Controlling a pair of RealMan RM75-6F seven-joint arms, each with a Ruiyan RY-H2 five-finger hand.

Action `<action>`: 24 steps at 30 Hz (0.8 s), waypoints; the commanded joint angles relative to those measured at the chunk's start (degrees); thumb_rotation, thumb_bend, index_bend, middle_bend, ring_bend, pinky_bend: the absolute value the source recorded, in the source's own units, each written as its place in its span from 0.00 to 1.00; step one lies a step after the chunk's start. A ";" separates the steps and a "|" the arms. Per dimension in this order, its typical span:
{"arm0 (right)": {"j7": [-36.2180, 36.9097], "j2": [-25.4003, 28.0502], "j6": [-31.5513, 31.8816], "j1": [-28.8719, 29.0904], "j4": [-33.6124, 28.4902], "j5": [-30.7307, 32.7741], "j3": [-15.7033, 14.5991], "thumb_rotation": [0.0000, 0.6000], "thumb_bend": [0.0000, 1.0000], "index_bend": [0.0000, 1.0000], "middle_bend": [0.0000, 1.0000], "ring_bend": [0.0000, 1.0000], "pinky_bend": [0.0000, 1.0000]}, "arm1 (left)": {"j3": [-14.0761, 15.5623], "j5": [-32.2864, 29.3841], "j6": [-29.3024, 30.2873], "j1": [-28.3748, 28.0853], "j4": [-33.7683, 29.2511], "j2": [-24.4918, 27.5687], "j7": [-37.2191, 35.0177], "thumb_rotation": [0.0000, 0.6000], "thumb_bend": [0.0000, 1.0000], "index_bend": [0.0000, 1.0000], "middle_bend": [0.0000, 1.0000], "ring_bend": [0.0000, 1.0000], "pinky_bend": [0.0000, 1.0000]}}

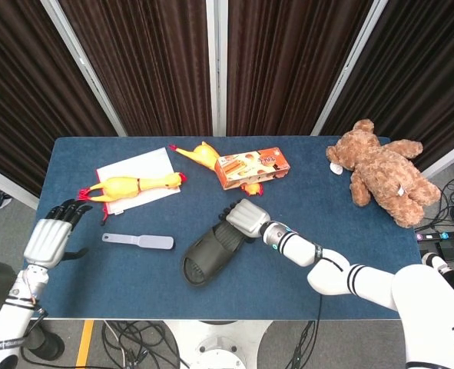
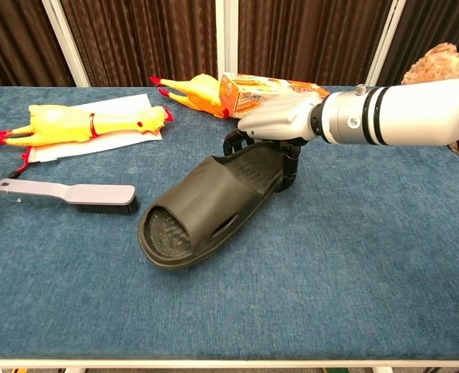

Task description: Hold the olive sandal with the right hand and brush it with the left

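An olive sandal (image 1: pixel 215 251) lies near the middle of a blue table (image 1: pixel 119 284), toe opening toward the robot and heel end pointing away to the right. The right hand (image 1: pixel 244 217) sits over that heel end with its dark fingers (image 2: pixel 237 141) curled down around the rim, gripping the sandal; the chest view shows a digit pressed against the sandal's right side as well, though the underside of the grip is hidden by the hand's silver back. The white forearm runs off toward the right edge in both views.

To the left of the sandal and apart from it, a grey brush (image 1: pixel 138 241) lies flat on the table, bristles at the end nearer the sandal and facing down as far as the chest view shows. The left hand (image 1: pixel 51 234) hangs at the table's left edge, close to the brush handle but not touching it, fingers spread and holding nothing. Only the head view shows this hand; the chest view cuts it off entirely.

Farther back, a yellow rubber chicken (image 1: pixel 130 187) rests on a white drawstring pouch. A second rubber chicken (image 1: pixel 200 157) lies beside an orange box (image 1: pixel 251 168), which partly covers it. A brown teddy bear (image 1: pixel 380 171) sprawls at the right rear corner in the head view; in the chest view only a sliver of its fur appears, behind the arm. Dark curtains (image 1: pixel 157 61) close the background.
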 commanded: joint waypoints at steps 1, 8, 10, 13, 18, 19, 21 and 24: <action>-1.18 0.50 -0.38 0.00 -0.67 0.57 -0.52 1.00 0.23 0.64 0.48 0.28 0.36 | -0.50 -5.11 -12.02 -6.87 1.64 -1.70 3.95 1.00 0.15 0.25 0.24 0.14 0.23; -3.48 2.09 -0.16 -0.60 -2.48 1.54 -1.66 1.00 0.23 0.64 0.48 0.28 0.36 | -0.13 -13.80 -18.53 -10.01 0.78 -4.61 10.92 1.00 0.15 0.27 0.25 0.15 0.24; -3.85 2.46 -0.10 -0.83 -2.78 2.11 -1.79 1.00 0.22 0.64 0.48 0.28 0.36 | 0.05 -15.72 -19.08 -10.59 1.42 -6.01 12.46 1.00 0.15 0.30 0.29 0.19 0.26; -4.42 2.79 0.05 -1.02 -3.17 2.60 -2.01 1.00 0.22 0.64 0.48 0.28 0.36 | 0.20 -18.09 -19.90 -11.44 2.80 -8.08 13.64 1.00 0.15 0.35 0.36 0.23 0.28; -4.90 3.30 0.45 -1.25 -3.93 2.98 -2.21 1.00 0.22 0.64 0.48 0.28 0.36 | 0.28 -20.51 -20.23 -12.54 5.13 -10.68 14.85 1.00 0.15 0.43 0.43 0.31 0.33; -4.99 3.43 0.57 -1.31 -4.06 3.03 -2.27 1.00 0.22 0.64 0.48 0.28 0.36 | 0.34 -21.02 -20.44 -12.80 5.37 -10.96 15.04 1.00 0.15 0.44 0.45 0.33 0.35; -5.02 3.60 0.68 -1.42 -4.24 3.16 -2.35 1.00 0.21 0.64 0.48 0.28 0.36 | 0.47 -21.63 -20.56 -13.16 5.82 -11.30 15.54 1.00 0.15 0.46 0.47 0.35 0.37; -5.05 3.69 0.82 -1.54 -4.23 3.35 -2.45 1.00 0.21 0.64 0.48 0.28 0.36 | 0.54 -22.63 -20.63 -13.57 5.73 -11.49 15.83 1.00 0.15 0.48 0.50 0.37 0.40</action>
